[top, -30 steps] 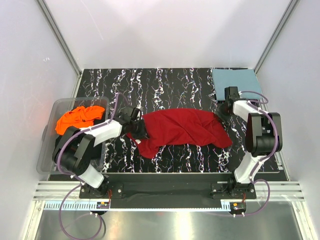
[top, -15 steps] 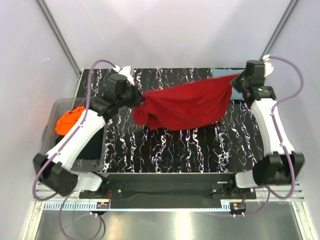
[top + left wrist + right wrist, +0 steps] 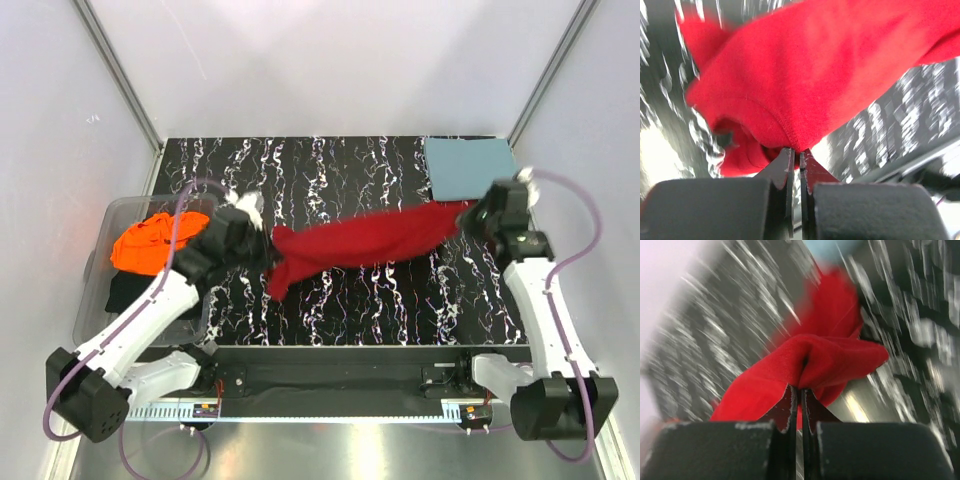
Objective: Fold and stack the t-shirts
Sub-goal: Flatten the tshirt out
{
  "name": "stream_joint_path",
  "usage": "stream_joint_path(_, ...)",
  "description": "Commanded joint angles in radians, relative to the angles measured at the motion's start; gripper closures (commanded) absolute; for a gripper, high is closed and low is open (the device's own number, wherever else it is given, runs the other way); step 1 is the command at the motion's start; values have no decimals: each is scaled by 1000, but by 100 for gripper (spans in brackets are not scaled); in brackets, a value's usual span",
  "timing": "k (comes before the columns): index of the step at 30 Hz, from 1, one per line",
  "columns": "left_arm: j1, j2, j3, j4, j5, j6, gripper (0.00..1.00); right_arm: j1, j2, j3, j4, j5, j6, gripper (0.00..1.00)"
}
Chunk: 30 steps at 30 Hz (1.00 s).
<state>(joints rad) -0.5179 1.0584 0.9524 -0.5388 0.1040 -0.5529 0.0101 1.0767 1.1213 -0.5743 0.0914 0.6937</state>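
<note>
Clamping red t-shirt (image 3: pixel 360 245) | left claw (image 3: pixel 796 152) on hem | right claw (image 3: pixel 800 389) on fold | apparently taut, blurred

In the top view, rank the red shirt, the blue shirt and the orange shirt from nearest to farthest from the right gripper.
1. The red shirt: held in the right gripper, stretching left from it.
2. The blue shirt: folded flat at the far right corner, just beyond the gripper.
3. The orange shirt: in the clear bin at the left side.
</note>
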Motion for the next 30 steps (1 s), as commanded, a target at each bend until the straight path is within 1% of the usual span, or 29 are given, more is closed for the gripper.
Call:
stream_joint_path(1,-27,-41,-182,80,62,-74,100,-4,2,-216,-59,-165,104,100)
stream_joint_path(4,-50,-51,-295,105,82,-114,100,-4,61,-297,-58,-183,95,95)
stream_joint_path(6,-62,-60,-316,112,91,-119,100,-4,81,-296,-59,-179,96,94)
stream_joint_path(7,-64,-58,-322,114,105,-120,100,-4,94,-293,-59,-183,98,90)
stream_joint_path(8,-65,-54,-326,114,146,-108,100,-4,100,-281,-62,-189,98,84)
stream_joint_path(9,-65,-48,-325,112,161,-99,90,-4,104,-273,-67,-196,92,75)
stream_joint_path(10,-67,-46,-325,102,175,-94,85,-4,111,-265,-71,-205,89,58)
stream_joint_path(12,-67,-58,-311,86,178,-87,76,-4,100,-245,-101,-177,84,54)
stream_joint_path(13,-67,-75,-301,65,169,-79,66,-4,85,-241,-105,-167,79,51)
stream_joint_path(15,-67,-60,-232,21,111,-32,50,-4,72,-219,-105,-139,78,48)
stream_joint_path(16,-65,-39,-195,-4,39,11,42,-4,77,-206,-99,-136,73,47)
stream_joint_path(17,-65,-11,-108,-27,4,31,40,-4,91,-171,-95,-134,60,47)
stream_joint_path(18,-64,61,-66,-58,-24,50,39,-4,107,-152,-93,-131,56,47)
stream_joint_path(20,-53,144,36,-66,-61,100,39,-5,160,-105,-91,-118,31,46)
stream_joint_path(21,-27,228,64,-64,-63,110,39,-6,175,-101,-75,-69,26,45)
stream_joint_path(22,-8,271,95,-66,-55,117,39,-6,208,-100,-59,-44,26,44)
stream_joint_path(23,5,314,155,-70,-52,131,39,-4,233,-85,-32,-30,18,43)
stream_joint_path(24,21,384,181,-72,-65,137,40,-4,259,-72,-29,-13,12,43)
stream_joint_path(26,35,454,251,-72,-95,146,41,-4,350,-36,-19,-24,20,43)
stream_joint_path(27,60,521,273,-73,-89,143,41,-5,414,-23,-15,-47,30,43)
stream_joint_path(28,79,553,290,-72,-35,130,43,-4,445,-11,2,-59,35,43)
stream_joint_path(30,128,645,328,-70,17,116,45,-4,503,29,17,-119,27,44)
